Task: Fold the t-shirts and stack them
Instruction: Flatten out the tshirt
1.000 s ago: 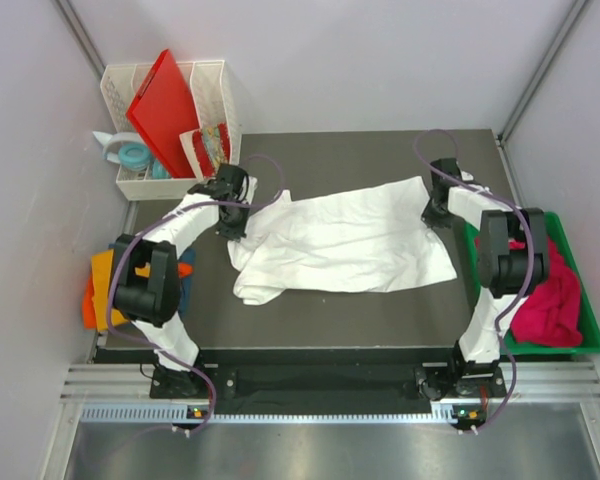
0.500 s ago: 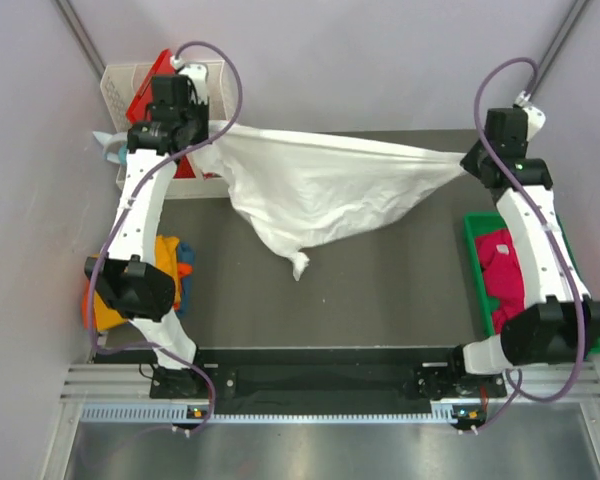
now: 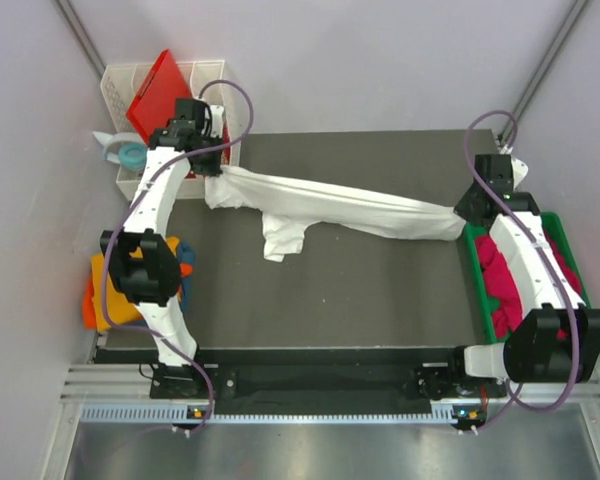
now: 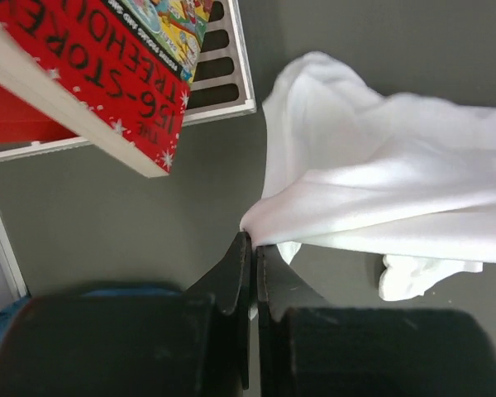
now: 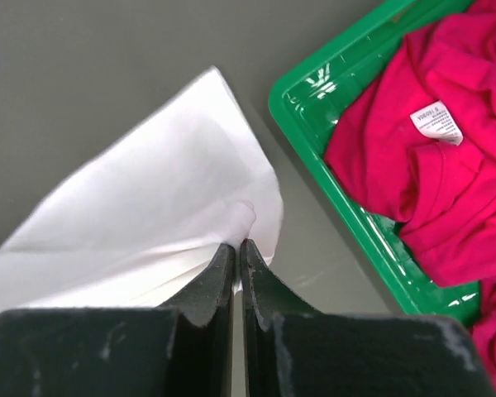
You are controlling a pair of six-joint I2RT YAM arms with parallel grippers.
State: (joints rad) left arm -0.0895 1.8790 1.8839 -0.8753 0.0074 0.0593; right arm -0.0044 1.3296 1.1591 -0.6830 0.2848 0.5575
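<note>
White t-shirt (image 3: 350, 208) stretches between the left gripper (image 4: 254, 242) and right gripper (image 5: 237, 246), each pinched tight on its edge; the right-edge green tray (image 5: 314, 91) holds a magenta t-shirt (image 5: 430, 190).

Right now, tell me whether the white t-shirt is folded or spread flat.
Neither: the white t-shirt is stretched in a narrow, bunched band between the left tool and right tool, each shut on one end.
</note>
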